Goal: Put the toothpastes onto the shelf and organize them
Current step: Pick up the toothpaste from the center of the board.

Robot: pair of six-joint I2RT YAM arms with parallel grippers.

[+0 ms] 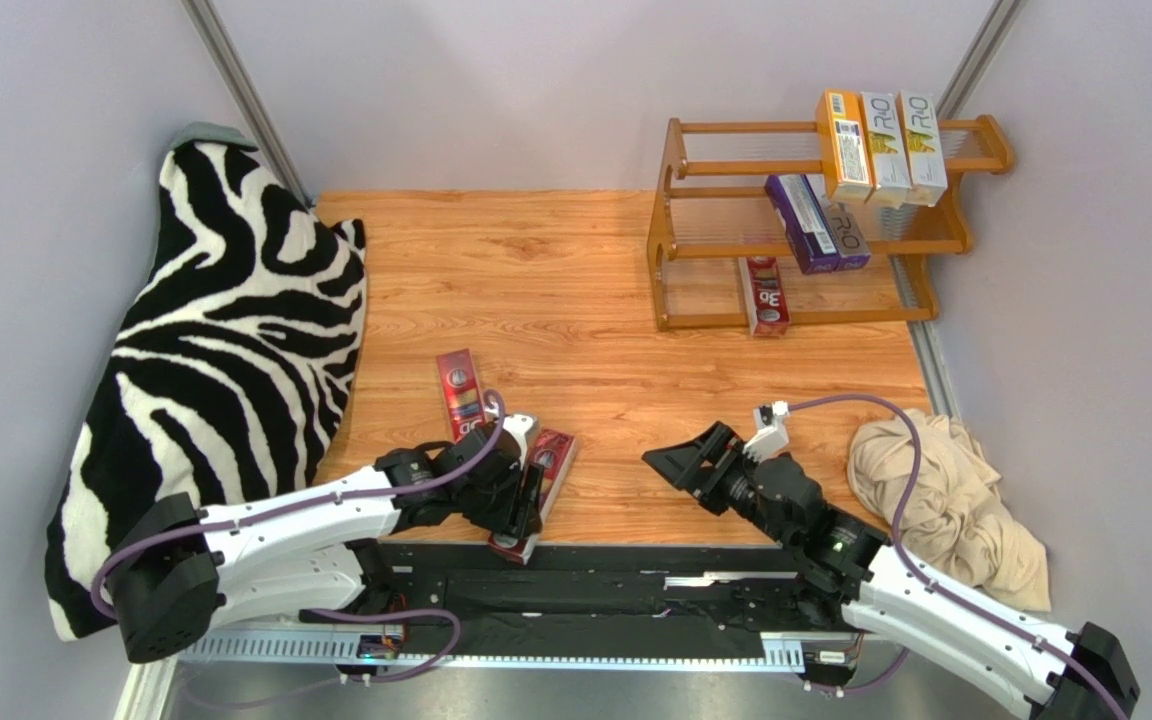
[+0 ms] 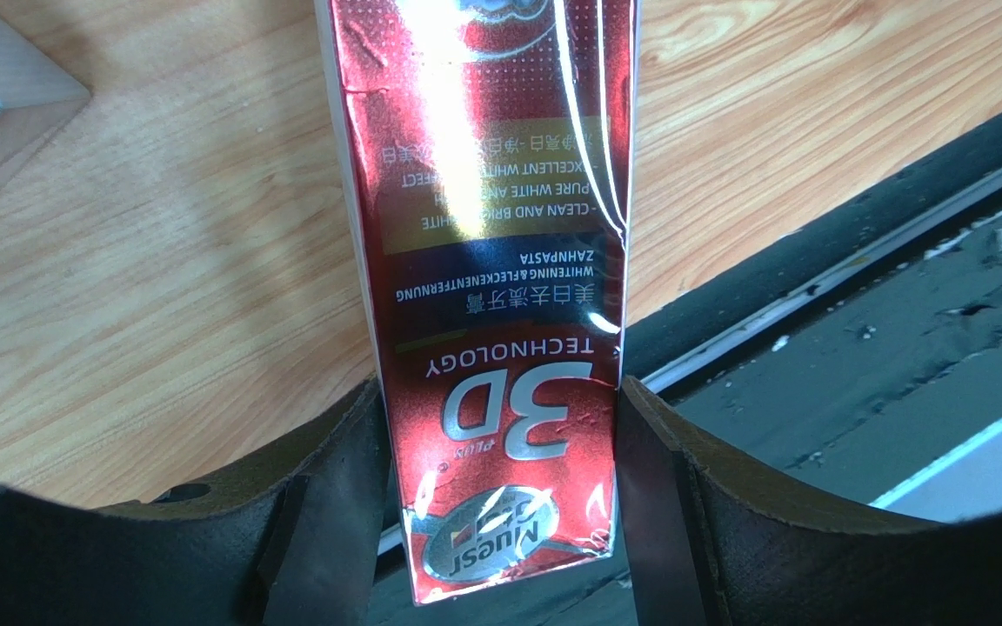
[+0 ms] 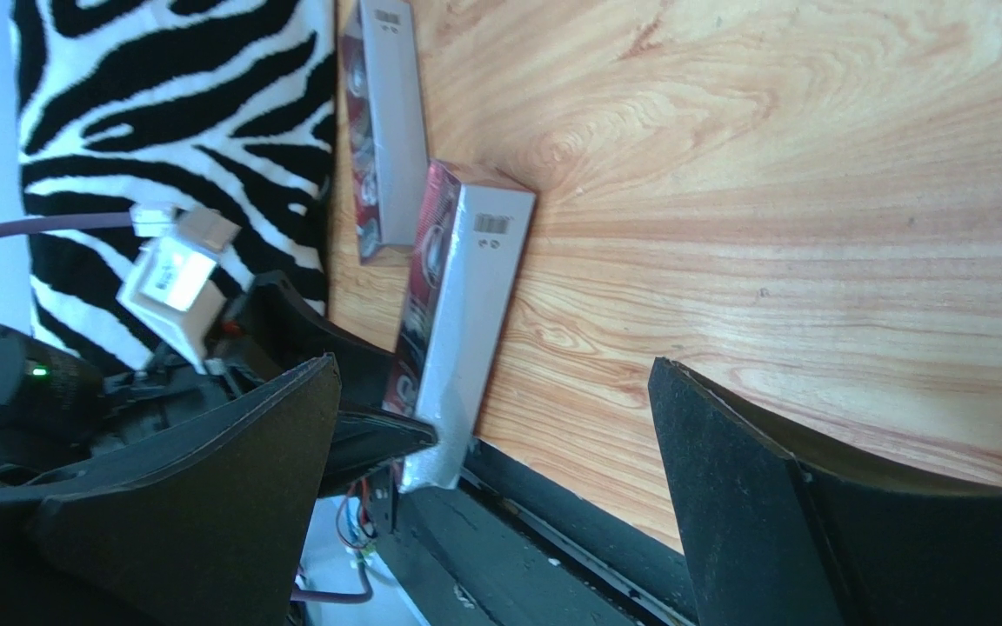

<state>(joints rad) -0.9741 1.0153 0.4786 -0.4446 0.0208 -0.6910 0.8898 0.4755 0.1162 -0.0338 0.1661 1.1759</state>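
Wood-grain surface [image 1: 597, 323]. Shelf [image 1: 668, 240] sits at the far right corner. Top tier: three cartons [image 1: 884, 147] side by side, one orange and two mostly white. Middle tier: two purple cartons [image 1: 817, 222], touching. Bottom tier: one red carton [image 1: 764, 294]. Left of centre on the surface there's a loose red carton [image 1: 461, 393]. Just beside it is the edge carton [image 1: 549, 462], also red, its end overhanging the near edge. Zebra cushion [image 1: 222, 345] covers the left edge. Beige cloth [image 1: 946, 495] is bunched at the near right corner, partly off the surface.
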